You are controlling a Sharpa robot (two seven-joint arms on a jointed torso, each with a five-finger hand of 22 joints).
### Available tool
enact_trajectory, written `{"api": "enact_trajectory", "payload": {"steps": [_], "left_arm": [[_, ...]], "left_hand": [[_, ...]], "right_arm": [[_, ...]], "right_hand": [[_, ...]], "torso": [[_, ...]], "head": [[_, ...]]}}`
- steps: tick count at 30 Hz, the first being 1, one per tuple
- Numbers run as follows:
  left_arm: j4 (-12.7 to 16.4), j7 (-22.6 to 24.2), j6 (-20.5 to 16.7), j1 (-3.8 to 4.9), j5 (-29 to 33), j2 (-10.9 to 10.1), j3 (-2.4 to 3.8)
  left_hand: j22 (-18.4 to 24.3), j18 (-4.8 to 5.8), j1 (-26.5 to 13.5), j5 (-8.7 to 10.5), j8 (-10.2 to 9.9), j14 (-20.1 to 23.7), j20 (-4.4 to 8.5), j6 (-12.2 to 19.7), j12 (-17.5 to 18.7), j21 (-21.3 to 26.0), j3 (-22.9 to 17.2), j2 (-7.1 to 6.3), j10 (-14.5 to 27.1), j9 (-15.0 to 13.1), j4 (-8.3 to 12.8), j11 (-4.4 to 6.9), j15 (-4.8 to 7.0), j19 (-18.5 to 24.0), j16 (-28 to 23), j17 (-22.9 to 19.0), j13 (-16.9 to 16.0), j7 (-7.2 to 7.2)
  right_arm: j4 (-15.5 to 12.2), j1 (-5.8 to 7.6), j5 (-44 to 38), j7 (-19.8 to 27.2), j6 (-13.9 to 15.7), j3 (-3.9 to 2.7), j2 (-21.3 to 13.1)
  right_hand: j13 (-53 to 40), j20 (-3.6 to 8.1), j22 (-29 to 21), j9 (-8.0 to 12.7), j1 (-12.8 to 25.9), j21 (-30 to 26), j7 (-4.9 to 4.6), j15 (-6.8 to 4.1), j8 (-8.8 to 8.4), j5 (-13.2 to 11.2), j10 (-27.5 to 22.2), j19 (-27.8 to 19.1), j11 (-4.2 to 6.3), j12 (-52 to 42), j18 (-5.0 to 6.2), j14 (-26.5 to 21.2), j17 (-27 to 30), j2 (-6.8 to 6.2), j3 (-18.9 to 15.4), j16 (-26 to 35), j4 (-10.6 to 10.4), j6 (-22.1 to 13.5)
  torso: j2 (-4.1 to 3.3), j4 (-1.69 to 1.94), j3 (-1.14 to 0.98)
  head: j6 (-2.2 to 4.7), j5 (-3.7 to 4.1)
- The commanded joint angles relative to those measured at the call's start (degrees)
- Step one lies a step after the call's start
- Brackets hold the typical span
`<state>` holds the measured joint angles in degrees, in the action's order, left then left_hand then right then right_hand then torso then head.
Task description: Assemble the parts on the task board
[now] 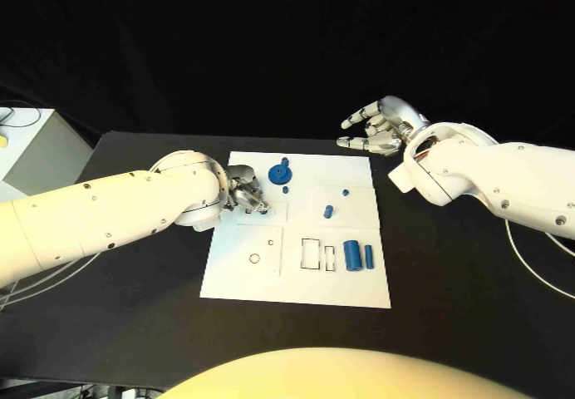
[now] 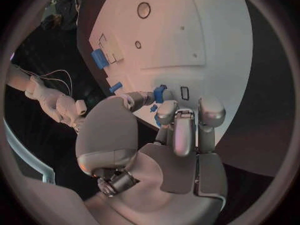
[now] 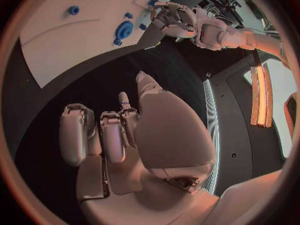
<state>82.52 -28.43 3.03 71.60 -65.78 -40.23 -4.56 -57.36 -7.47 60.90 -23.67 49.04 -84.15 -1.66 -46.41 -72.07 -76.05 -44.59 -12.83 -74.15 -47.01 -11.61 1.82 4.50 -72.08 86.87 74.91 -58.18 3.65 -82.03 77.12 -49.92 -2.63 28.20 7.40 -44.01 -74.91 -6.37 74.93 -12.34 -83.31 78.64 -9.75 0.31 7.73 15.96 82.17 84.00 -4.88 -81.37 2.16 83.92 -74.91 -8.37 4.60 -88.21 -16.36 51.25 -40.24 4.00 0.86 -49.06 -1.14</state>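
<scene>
Black desk (image 1: 144,332) under dark surroundings carries the white task board (image 1: 300,283) in the middle, with the blue parts spread over it.

At the far edge of the board a blue gear-like disc (image 1: 279,174) sits on the plate, with a small blue peg (image 1: 287,160) just beyond it. Toward the right half, two small blue pieces (image 1: 331,211) stand near the board's middle, and a larger blue cylinder (image 1: 352,255) with a slimmer blue bar (image 1: 369,256) beside it lies at the near right, next to two outlined rectangular slots (image 1: 312,253). A round socket (image 1: 254,257) on the near left looks unfilled.

The left robot hand (image 1: 243,194) is over the board's left side, fingers curled together just beside the gear; in the left wrist view its fingertips (image 2: 164,112) close around a small blue part (image 2: 160,93), so it appears to be pinching that piece above the plate. The right robot hand (image 1: 379,125) hovers off the board beyond its far right corner, fingers spread and holding nothing.

As a judgement, the assembly is at an early-to-middle stage: some pieces seem seated, but the cylinder, the bar and several sockets look unmatched, so much of the fitting remains.
</scene>
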Motion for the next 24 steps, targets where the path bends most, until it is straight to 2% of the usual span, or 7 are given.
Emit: {"api": "enact_trajectory", "payload": {"steps": [1, 24], "left_arm": [[0.0, 0.5, 1.3, -0.04, 0.2, 0.1, -0.01], [-0.5, 0.4, 2.3, -0.04, -1.0, 0.6, 0.0]], "left_hand": [[0.0, 0.9, -0.2, -0.27, 0.3, -4.0, 0.12, -1.4, -0.1, -0.3, -11.9, 0.58, -0.2, -0.1, 12.0, -0.14, 0.43, -0.2, 0.2, 8.6, 0.2, -1.07], [0.1, 0.9, -0.2, -0.2, 0.2, -4.0, 0.14, -1.5, 0.0, -0.3, -12.0, 0.6, -0.2, -0.1, 12.1, -0.13, 0.45, -0.2, 0.2, 8.6, 0.2, -1.07]], "right_arm": [[0.0, -0.05, -0.1, 0.5, -0.8, -0.02, 0.0], [0.1, -0.09, -0.1, 0.5, -0.9, -0.02, 0.1]], "right_hand": [[-4.6, 0.1, 6.1, 0.0, 0.4, -0.3, -0.1, 0.14, 0.27, 0.2, -0.5, 0.5, 0.02, 0.3, 0.79, 4.8, -10.1, 0.04, 0.4, 0.3, 0.0, -0.1], [-4.6, 0.1, 6.1, 0.0, 0.4, -0.3, -0.1, 0.14, 0.27, 0.2, -0.5, 0.5, 0.02, 0.3, 0.79, 4.8, -10.1, 0.04, 0.4, 0.3, 0.0, -0.1]], "torso": [[0.02, 0.01, -0.01], [-0.01, -0.01, -0.01]], "head": [[-0.07, -0.03], [-0.5, -0.1]]}}
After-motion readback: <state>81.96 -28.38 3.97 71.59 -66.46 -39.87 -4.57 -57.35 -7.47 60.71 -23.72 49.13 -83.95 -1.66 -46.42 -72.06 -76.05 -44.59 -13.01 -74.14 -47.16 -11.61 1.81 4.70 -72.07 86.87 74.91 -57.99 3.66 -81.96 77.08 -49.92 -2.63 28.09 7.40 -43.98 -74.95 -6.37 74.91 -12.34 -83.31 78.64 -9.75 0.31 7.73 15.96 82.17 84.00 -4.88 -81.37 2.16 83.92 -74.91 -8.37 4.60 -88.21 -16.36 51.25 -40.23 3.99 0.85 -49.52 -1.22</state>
